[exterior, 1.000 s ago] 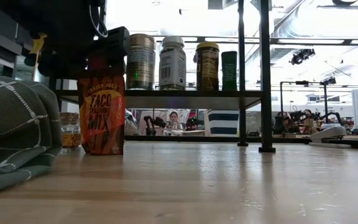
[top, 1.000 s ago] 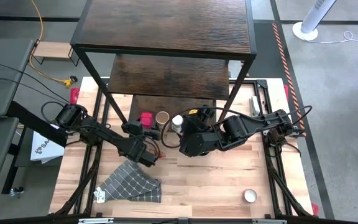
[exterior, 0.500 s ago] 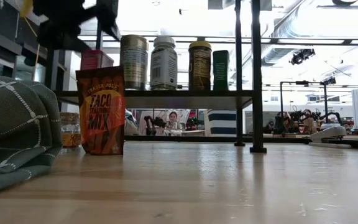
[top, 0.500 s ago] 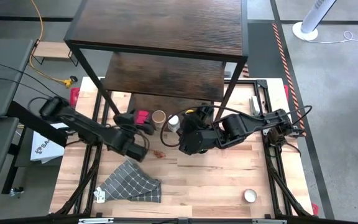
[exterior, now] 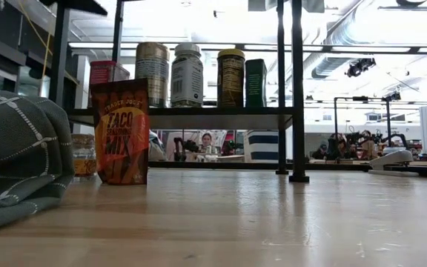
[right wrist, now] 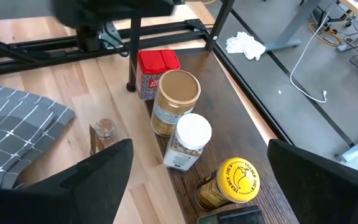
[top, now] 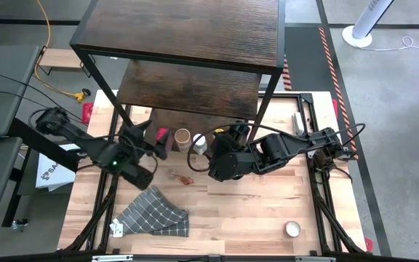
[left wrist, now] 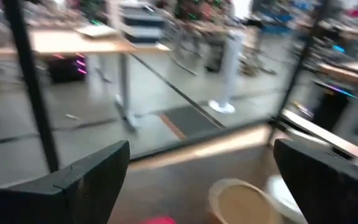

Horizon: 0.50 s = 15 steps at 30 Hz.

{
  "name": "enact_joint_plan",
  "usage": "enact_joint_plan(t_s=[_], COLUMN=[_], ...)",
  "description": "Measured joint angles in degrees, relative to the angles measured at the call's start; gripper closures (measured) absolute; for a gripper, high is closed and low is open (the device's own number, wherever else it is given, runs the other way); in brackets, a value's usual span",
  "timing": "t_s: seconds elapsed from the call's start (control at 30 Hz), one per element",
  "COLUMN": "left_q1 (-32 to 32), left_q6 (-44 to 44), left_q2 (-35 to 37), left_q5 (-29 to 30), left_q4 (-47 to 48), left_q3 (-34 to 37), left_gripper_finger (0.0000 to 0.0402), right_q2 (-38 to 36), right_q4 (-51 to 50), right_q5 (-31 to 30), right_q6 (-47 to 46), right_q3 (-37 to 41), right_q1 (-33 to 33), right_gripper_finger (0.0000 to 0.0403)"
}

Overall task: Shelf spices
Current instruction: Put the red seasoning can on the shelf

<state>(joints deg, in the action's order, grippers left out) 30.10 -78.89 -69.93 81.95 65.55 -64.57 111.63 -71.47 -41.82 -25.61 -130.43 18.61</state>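
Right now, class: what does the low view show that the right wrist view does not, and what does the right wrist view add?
Only the low view: the label of the taco mix pouch and a green box at the end of the row on the shelf.

Only the right wrist view: the lids from above, red, tan, white and yellow, plus the open right gripper.

Both: the cloth, the jars standing in a row, the wooden table.
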Motion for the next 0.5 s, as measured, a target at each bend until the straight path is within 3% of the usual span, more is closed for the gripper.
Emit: enact_joint_plan(t_s=[0.13,0.23,0.37,0.4,0.5], left_q1=[5.49,8.33,11.08,11.59,11.26], left_q6=[7.12,4.85,-9.32,-14.13,-30.30], left_q2=[0.58,-0.67,-4.63,-5.80,-10.12], left_q5=[-7.92,-15.66,-21.50,-22.23,-27.90], left_q4=[-3.36,-2.22,8.48,12.36,25.32], left_q3=[-3.83,-4.19,-2.62,-2.13,-0.03], left_gripper_finger=[0.0059,0.0155,0.0351,0.0375,0.0393], right_q2=[0.00,-0.11,-1.00,-1.45,-2.35], right_q4=[1.19,1.41,0.48,0.07,-2.13], right_q5=[0.28,0.32,0.47,0.45,-0.04], right_q6=[-0.04,-0.18,-2.25,-2.63,-4.41], right_q3=[0.00,0.00,0.00,0.00,0.00], right_q1=[0.00,0.01,0.74,1.05,2.42], right_gripper_finger=[0.0037,0.0037,0.0037,0.0037,0.0041])
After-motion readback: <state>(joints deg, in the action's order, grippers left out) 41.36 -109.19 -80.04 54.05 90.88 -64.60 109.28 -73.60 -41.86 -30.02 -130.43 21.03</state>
